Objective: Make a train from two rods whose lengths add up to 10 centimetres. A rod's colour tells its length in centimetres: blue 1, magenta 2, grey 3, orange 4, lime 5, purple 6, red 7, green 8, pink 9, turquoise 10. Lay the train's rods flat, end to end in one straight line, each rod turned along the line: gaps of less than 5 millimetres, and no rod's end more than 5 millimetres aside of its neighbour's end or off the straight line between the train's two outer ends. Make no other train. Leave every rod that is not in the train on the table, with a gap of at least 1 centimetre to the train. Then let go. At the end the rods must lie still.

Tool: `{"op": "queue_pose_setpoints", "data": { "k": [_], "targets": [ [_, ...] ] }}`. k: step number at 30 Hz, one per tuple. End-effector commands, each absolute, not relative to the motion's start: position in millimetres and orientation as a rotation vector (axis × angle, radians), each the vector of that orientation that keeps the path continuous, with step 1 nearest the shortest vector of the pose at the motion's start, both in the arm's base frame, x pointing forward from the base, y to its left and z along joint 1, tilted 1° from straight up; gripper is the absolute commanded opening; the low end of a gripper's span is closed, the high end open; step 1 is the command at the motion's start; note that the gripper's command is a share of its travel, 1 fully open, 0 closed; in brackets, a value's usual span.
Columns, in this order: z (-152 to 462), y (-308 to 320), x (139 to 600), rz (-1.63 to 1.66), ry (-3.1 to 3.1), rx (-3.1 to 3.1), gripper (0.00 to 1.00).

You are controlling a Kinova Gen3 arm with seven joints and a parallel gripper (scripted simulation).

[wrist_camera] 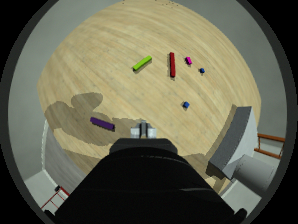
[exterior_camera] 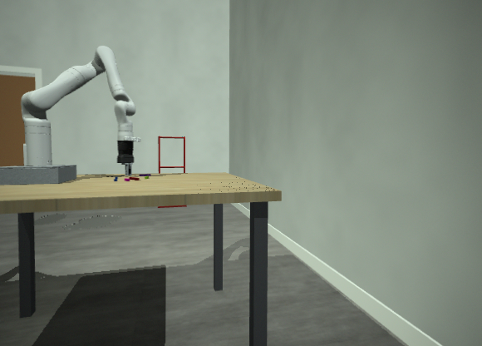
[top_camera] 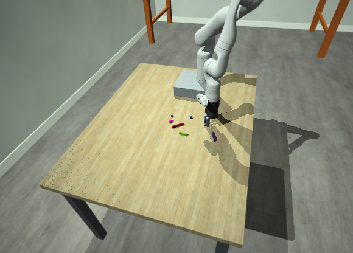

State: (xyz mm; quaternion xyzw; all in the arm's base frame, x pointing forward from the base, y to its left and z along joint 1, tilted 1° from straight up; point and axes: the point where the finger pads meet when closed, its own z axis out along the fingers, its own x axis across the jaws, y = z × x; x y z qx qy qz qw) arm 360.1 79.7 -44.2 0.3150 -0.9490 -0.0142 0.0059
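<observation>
My gripper [top_camera: 207,125] [exterior_camera: 128,174] [wrist_camera: 143,128] points down, low at the table, its fingers close together on a short grey rod [wrist_camera: 143,125]. The fingers partly hide this rod, and whether it touches the table cannot be told. A red rod [top_camera: 178,125] [wrist_camera: 172,65] lies flat, well away from the gripper. A lime rod [top_camera: 183,134] [wrist_camera: 142,63] lies near it at an angle. A purple rod [top_camera: 214,136] [wrist_camera: 102,124] lies on the gripper's other side. A magenta rod [top_camera: 171,121] [wrist_camera: 188,60] lies beside the red one. No rods lie end to end.
One blue rod [top_camera: 171,115] [wrist_camera: 202,70] lies near the magenta rod. Another blue rod [top_camera: 191,117] [wrist_camera: 186,105] lies between the red rod and the gripper. The arm's grey base block [top_camera: 188,92] [wrist_camera: 230,140] stands behind them on the wooden table [top_camera: 137,170].
</observation>
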Motion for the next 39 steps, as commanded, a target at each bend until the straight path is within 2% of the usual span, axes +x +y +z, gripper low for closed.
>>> {"op": "queue_pose_setpoints", "data": {
  "k": [1, 39],
  "targets": [
    [-47.9, 77.6, 361.8, -0.037, -2.976, 0.981, 0.24],
    [-51.1, 77.6, 361.8, -0.037, -2.976, 0.981, 0.24]
  ]
}}
